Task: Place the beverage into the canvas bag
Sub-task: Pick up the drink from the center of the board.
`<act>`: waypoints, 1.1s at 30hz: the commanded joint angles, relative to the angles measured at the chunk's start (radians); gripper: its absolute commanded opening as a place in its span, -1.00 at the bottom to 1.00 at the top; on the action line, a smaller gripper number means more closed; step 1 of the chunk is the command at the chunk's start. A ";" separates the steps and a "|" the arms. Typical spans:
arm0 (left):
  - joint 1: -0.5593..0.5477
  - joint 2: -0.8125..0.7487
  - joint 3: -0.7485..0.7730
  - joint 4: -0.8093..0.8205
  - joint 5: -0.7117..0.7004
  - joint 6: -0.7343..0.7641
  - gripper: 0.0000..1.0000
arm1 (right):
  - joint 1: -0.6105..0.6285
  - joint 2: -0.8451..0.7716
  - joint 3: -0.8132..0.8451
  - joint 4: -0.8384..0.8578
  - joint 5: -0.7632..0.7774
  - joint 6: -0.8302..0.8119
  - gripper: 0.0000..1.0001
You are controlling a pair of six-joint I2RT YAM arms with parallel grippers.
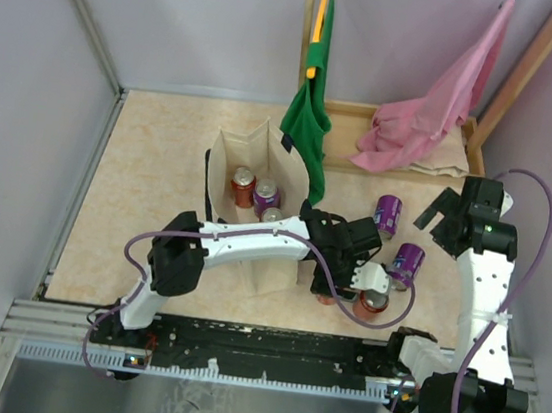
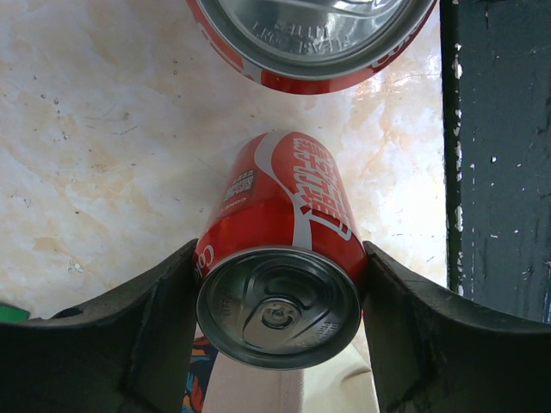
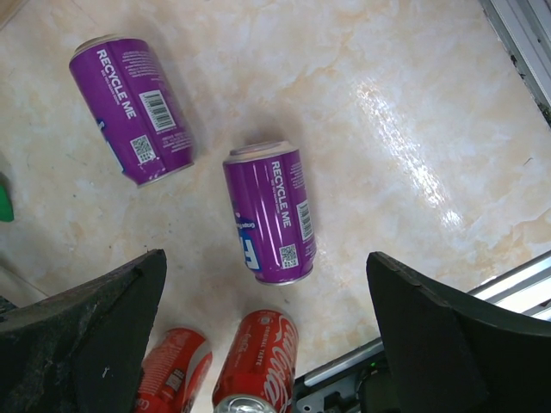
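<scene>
Left gripper [image 2: 280, 258] clasps 1 red can [image 2: 288, 198] on both sides.

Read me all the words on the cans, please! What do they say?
"RECYCLE ME": on the upper purple can.
"RECYCLE ME": on the lower purple can.
White curly writing on the red can between the left fingers: too twisty to read for sure.
Small print, barcodes and lid stamps: too tiny to read.

Upper red can [image 2: 314, 43] cut off at top edge, L wrist.
</scene>
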 commanded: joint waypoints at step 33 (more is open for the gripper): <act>0.670 -0.618 0.138 0.150 0.051 -0.197 -1.00 | 0.166 0.251 0.274 0.002 0.101 -0.069 0.98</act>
